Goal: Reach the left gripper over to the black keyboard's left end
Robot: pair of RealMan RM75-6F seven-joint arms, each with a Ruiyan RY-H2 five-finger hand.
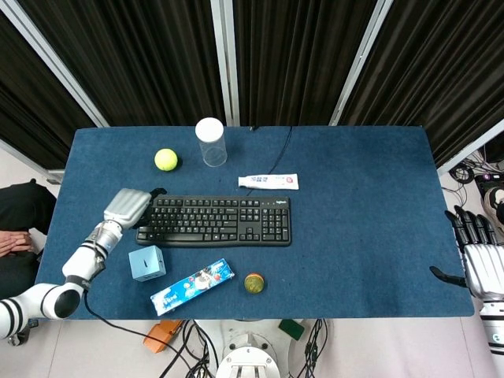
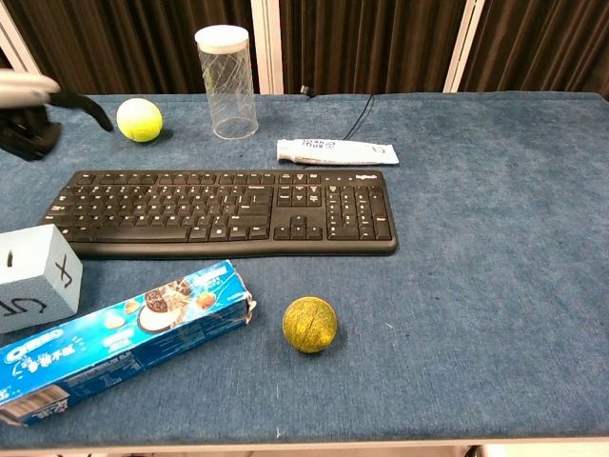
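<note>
Black keyboard (image 1: 213, 220) – long axis left-right; left hand (image 1: 127, 206) above left end (fingers spread, empty).

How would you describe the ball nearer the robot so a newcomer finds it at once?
Start at the black keyboard in the middle of the blue table. Go to the table edge nearest the robot: the dull, worn yellow-green ball lies there, just right of the blue cookie box. The other ball, a bright tennis ball, sits beyond the keyboard.
</note>
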